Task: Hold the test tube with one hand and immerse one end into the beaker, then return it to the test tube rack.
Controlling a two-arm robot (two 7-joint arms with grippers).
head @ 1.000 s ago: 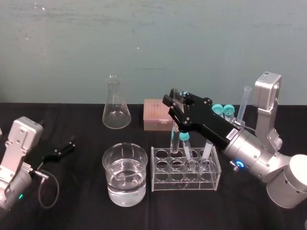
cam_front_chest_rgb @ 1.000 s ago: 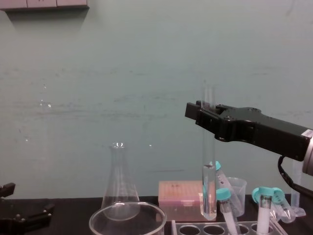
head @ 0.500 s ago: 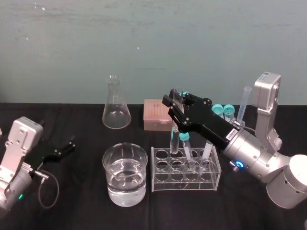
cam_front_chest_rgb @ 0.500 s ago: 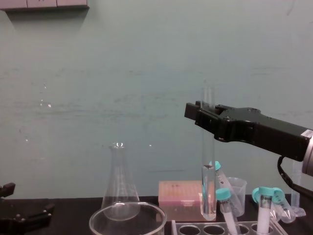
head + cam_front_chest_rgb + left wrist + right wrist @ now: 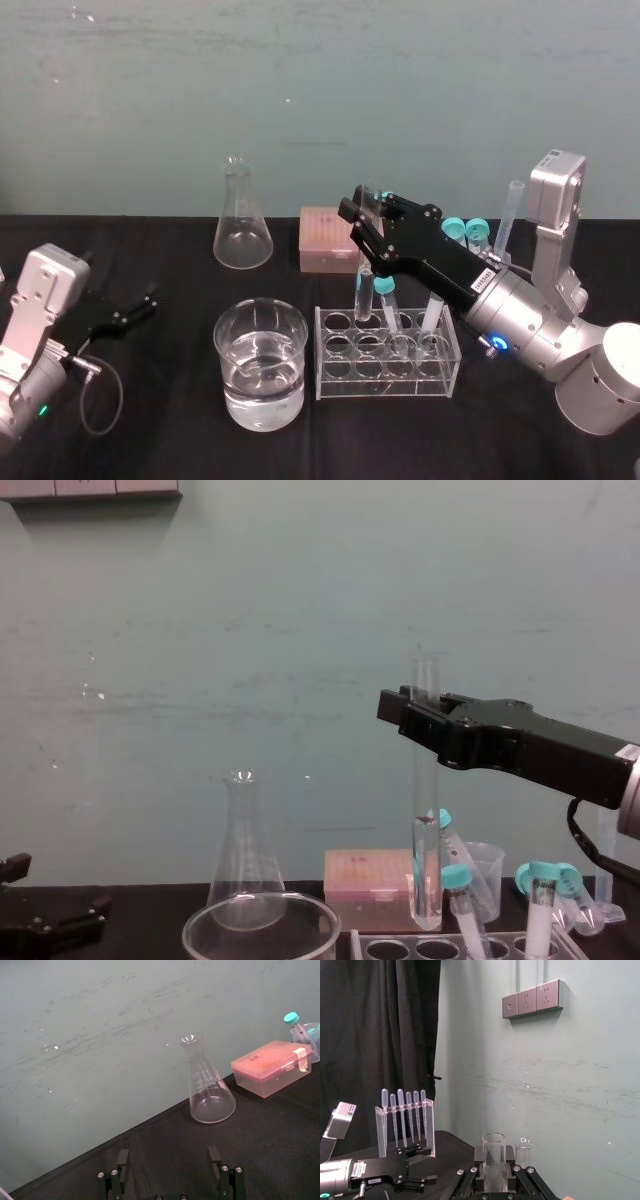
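Unmoved, right end effector (image 5: 362,212) grips test tube (image 5: 363,290) upright over left end of test tube rack (image 5: 385,381)

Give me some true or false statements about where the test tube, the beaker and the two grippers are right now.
1. The right gripper has its fingers shut on the test tube, near its upper end. True.
2. The test tube's lower end is dipped in the beaker. False: the tube hangs upright over the test tube rack, beside the beaker.
3. The beaker holds clear liquid. True.
4. The left gripper is holding the flask. False: its fingers are open and empty, low at the table's left side, apart from the flask.
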